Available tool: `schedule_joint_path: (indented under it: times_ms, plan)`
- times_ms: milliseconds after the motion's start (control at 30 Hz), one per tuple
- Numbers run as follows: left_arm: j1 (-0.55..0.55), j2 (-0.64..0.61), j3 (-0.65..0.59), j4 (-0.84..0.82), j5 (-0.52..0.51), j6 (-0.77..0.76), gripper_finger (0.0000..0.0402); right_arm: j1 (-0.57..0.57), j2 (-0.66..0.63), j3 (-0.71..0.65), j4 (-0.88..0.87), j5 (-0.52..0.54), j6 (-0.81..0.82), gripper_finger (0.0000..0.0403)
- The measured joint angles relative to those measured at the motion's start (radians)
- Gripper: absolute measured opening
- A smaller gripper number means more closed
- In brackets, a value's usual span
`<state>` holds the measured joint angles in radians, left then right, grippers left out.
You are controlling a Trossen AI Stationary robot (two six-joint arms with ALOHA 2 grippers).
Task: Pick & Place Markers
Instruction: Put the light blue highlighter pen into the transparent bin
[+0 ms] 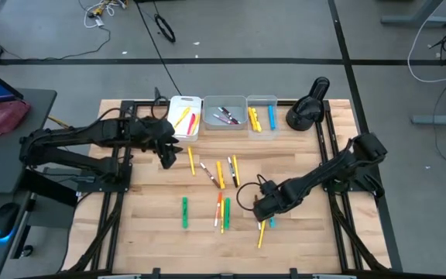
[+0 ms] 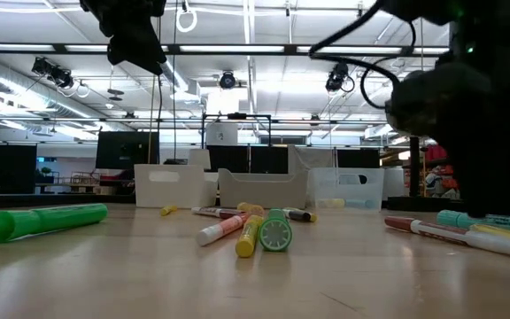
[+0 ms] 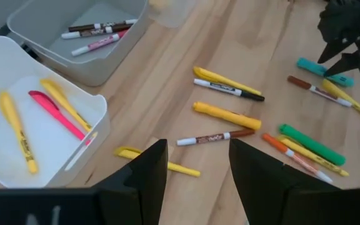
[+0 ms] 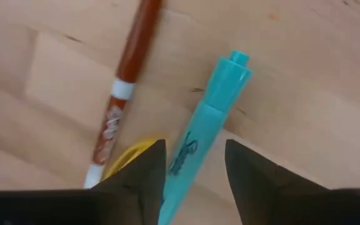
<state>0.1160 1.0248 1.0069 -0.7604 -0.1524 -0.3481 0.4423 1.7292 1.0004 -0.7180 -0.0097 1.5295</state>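
Markers lie loose on the wooden table: a green one [image 1: 184,211], an orange and yellow group [image 1: 221,211], and more around the middle [image 1: 221,172]. My right gripper [image 1: 263,209] points down over a teal marker [image 4: 199,150]. It is open, one finger on either side of the marker's barrel, and the gap is wider than the barrel. Beside the teal marker lie a brown-and-white marker [image 4: 124,81] and a yellow one [image 4: 130,156]. My left gripper [image 3: 195,162] is open with nothing between its fingers. It hangs above the table near the white bin [image 1: 184,118].
Three bins stand in a row at the far edge. The white one [image 3: 17,75] holds yellow and pink markers, the grey one [image 1: 223,115] dark and white ones, and the clear one [image 1: 261,114] two yellow ones and a blue one. A black object [image 1: 307,108] stands to their right.
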Motion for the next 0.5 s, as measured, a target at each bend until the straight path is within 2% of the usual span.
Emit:
schedule_joint_path:
  times_ms: [267,500]
  plan:
    - [-0.009,0.000,0.000,0.013,-0.039,0.000,0.0177,0.000,0.057,0.004,-0.007,0.001,0.037,0.0107]
    - [-0.008,0.000,0.000,0.013,-0.038,0.000,0.0177,-0.018,0.030,0.000,-0.037,0.001,0.036,0.0044]
